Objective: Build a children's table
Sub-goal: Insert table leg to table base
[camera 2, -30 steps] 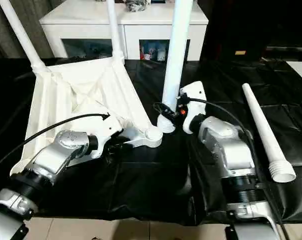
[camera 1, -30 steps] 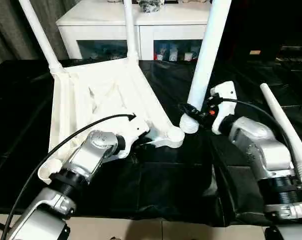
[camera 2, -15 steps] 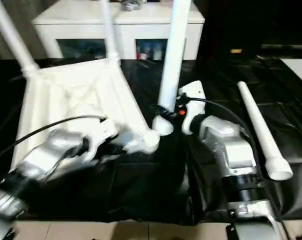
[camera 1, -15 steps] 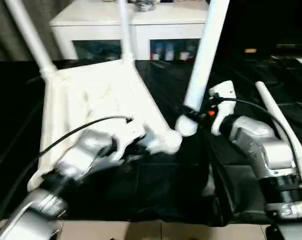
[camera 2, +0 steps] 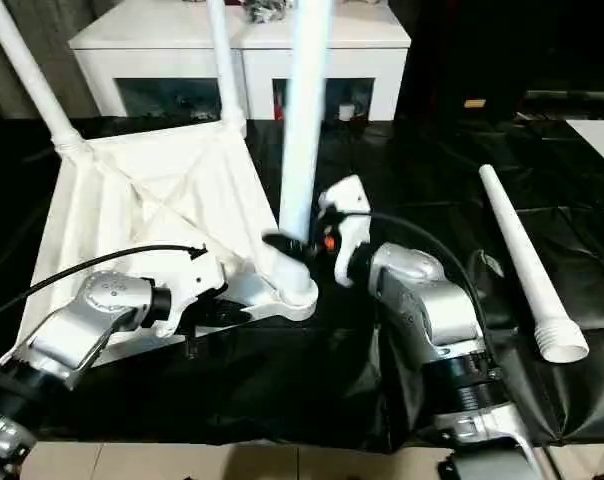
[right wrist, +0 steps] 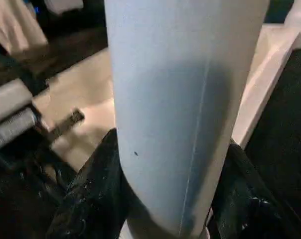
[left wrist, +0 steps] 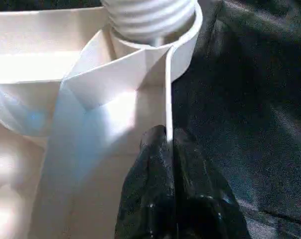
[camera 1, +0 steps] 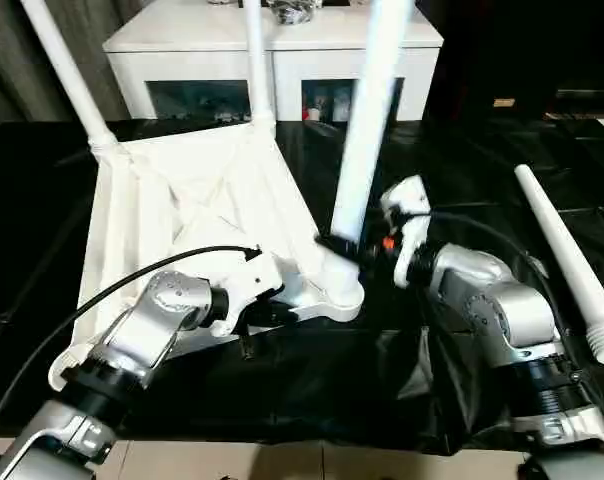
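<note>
Black sheeting (camera 1: 312, 380) covers the bench, and a white cabinet (camera 1: 282, 50) with glass doors stands at the back, far beyond both sets of fingers.

On the sheeting lies the tabletop (camera 1: 197, 215), upside down, ribbed underside showing. Two legs (camera 1: 67, 75) already stand upright in its far corner sockets, well away from the fingers.

The left gripper (left wrist: 168, 149) has its fingers (left wrist: 150, 164) pressed together on a thin edge of the tabletop, a rib or rim wall that runs straight ahead of them to the near corner socket (camera 1: 340, 295). In the left wrist view that round socket sits just beyond the fingertips, with the ribbed end of a leg set into it.

The right gripper (camera 1: 347, 245) has its fingers (right wrist: 98, 189) about half open and clamped on either side of the third leg (camera 1: 367, 110), low on the tube, just above the socket. The leg rises steeply from between those fingers, leaning slightly. The two grippers are close together, the socket between them.

A fourth leg (camera 1: 567, 260) lies flat on the sheeting out beyond the right forearm, well apart from the right fingers, its wide ribbed end toward the robot.
</note>
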